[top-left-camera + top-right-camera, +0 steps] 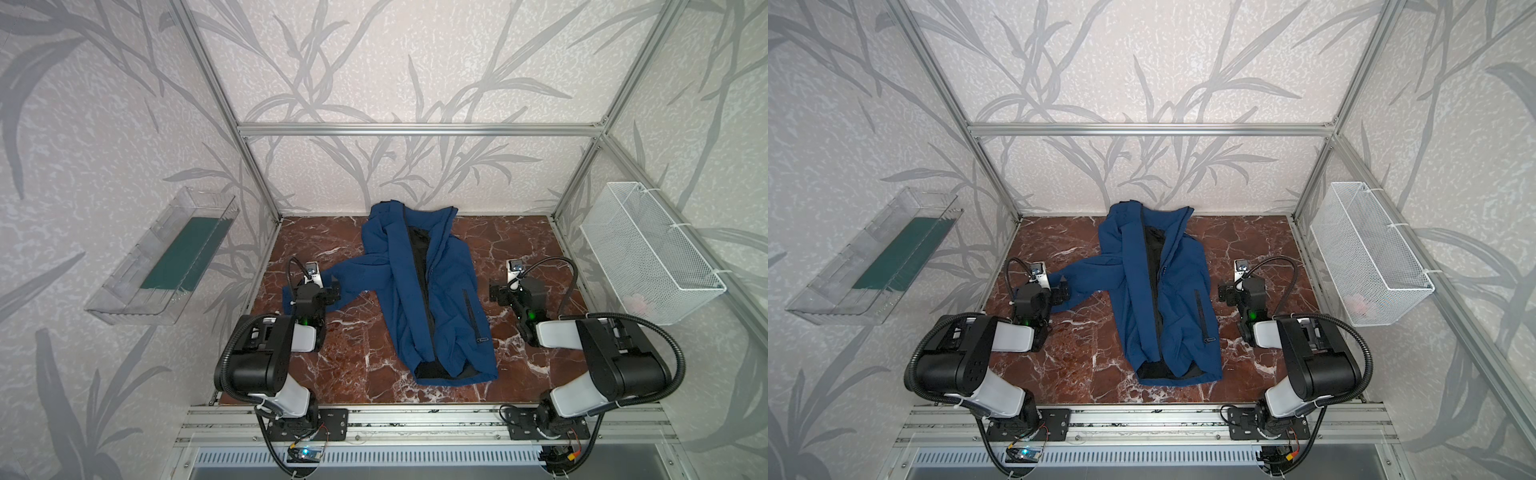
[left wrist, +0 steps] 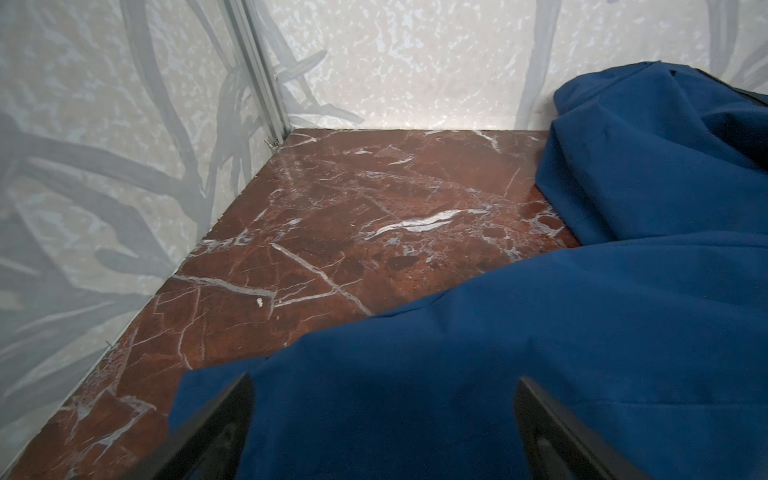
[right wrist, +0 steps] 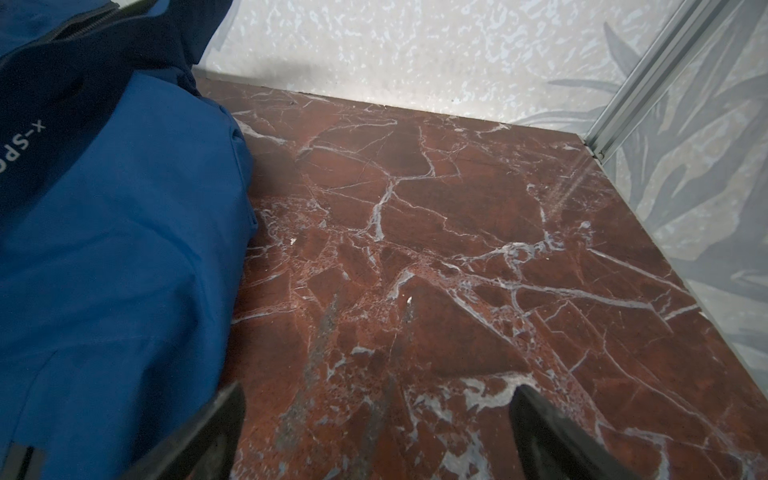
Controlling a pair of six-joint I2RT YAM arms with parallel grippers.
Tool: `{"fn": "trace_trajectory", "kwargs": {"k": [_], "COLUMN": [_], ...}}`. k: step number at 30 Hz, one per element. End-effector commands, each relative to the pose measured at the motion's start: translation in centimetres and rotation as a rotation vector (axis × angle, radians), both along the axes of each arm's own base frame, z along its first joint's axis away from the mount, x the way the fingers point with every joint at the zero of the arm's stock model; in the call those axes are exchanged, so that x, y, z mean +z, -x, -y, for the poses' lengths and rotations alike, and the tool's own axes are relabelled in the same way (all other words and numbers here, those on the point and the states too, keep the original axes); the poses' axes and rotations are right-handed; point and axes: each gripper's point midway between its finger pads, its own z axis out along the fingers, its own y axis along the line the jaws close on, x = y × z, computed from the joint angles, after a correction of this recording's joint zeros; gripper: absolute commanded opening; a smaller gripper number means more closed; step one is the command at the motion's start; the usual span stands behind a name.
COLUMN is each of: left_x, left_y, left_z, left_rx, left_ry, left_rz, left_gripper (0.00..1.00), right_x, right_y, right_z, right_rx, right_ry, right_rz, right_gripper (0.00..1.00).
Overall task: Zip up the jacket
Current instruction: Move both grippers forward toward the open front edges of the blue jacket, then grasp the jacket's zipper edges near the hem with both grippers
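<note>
Red-brown marble tabletop carries the jacket at its middle, front unzipped, one sleeve stretched toward the left gripper, whose fingers hang spread above it, grasping nothing. Right gripper, likewise spread, hovers over bare marble beside the jacket.

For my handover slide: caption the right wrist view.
Open right tool over the red marble table, blue jacket lying beside it.

The jacket is filling the middle of the table, its sleeve reaching out beneath the left gripper (jaws spread wide) and blocking that side; bare marble is lying open beneath the right gripper, beside the jacket, and along the near edge.
</note>
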Motion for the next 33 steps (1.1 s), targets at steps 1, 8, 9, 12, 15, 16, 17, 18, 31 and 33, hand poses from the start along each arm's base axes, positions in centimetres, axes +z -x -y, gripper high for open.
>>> {"fn": "trace_trajectory", "kwargs": {"k": [1, 8, 9, 12, 15, 16, 17, 18, 31, 33], "left_x": [0.6, 0.9, 1.3, 2.9, 5.1, 5.9, 7.0, 7.6, 3.6, 1.6], "left_y": [-0.4, -0.1, 0.1, 0.4, -0.1, -0.3, -0.4, -0.4, 5.3, 6.7], "left_z": [-0.8, -1.2, -1.1, -1.2, 0.2, 0.6, 1.4, 2.5, 21.3, 24.0], "left_rx": [0.043, 0.09, 0.095, 0.145, 0.094, 0.089, 0.066, 0.014, -0.481, -0.545], "left_ry": [0.017, -0.012, -0.019, -0.064, -0.107, -0.094, -0.052, 0.005, 0.586, 0.571], "left_rz": [0.015, 0.023, 0.024, 0.014, -0.026, -0.035, -0.049, -0.083, -0.462, -0.543], "left_gripper": [0.99, 0.99, 0.99, 0.99, 0.99, 0.99, 0.99, 0.99, 0.92, 0.9], "right_x": [0.8, 0.8, 1.2, 3.2, 4.6, 5.4, 6.6, 7.5, 6.0, 4.6], "right_y": [-0.3, -0.3, -0.3, 0.6, 2.5, 3.1, 3.9, 5.0, 16.0, 17.3], "right_z": [0.1, 0.1, 0.0, 0.2, 0.2, 0.4, 1.0, 1.6, -13.4, -14.9], "right_rx": [0.001, 0.001, 0.004, -0.009, -0.022, -0.049, -0.104, -0.164, 0.154, 0.171], "right_ry": [0.003, 0.003, 0.003, 0.031, 0.043, 0.047, 0.054, 0.053, -0.383, -0.435], "right_rz": [0.031, 0.03, 0.05, 0.081, -0.063, -0.095, -0.124, -0.162, -0.711, -0.785], "right_gripper": [0.99, 0.99, 0.99, 0.99, 0.99, 0.99, 0.99, 0.99, 0.99, 0.99]}}
